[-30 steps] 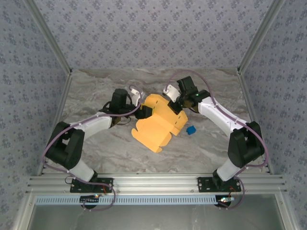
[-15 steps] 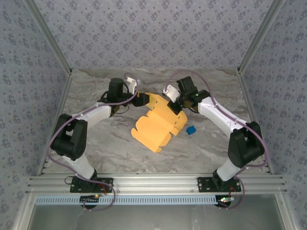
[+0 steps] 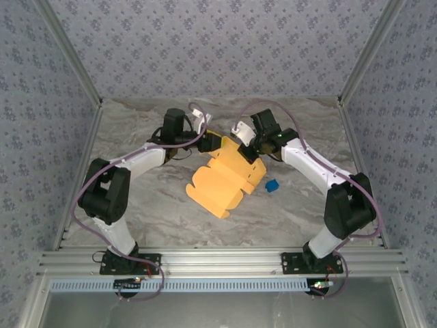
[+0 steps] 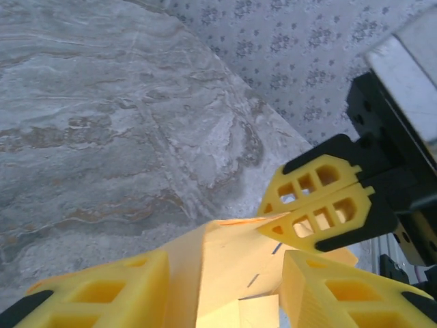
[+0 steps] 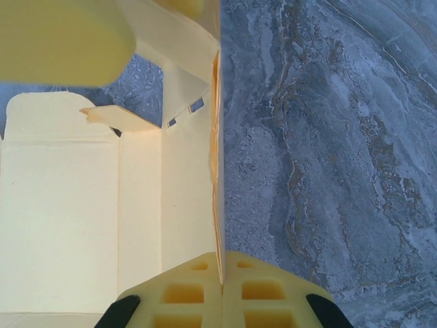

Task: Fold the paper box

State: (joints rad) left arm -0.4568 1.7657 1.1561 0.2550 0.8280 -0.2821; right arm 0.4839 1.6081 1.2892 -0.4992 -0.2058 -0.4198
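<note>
The paper box (image 3: 222, 179) is a yellow-orange die-cut sheet lying mid-table, with its far edge lifted. My right gripper (image 3: 248, 152) is shut on that raised far-right edge. In the right wrist view the thin panel (image 5: 184, 205) stands upright, pinched between the pads of the right gripper (image 5: 222, 275). My left gripper (image 3: 212, 142) is at the sheet's far-left corner. In the left wrist view the left gripper (image 4: 225, 268) is open, with a folded-up panel of the paper box (image 4: 205, 287) between its fingers (image 4: 102, 294). The right gripper's fingers (image 4: 321, 205) clamp the sheet's tip just beyond.
A small blue object (image 3: 272, 185) lies on the marble table (image 3: 136, 205) just right of the sheet. Patterned walls enclose the back and both sides. The two grippers are close together over the sheet's far edge.
My left gripper has moved from the sheet's left side back and then right to its far-left corner, and its jaws have narrowed a little. The right arm has kept still, holding the edge.
</note>
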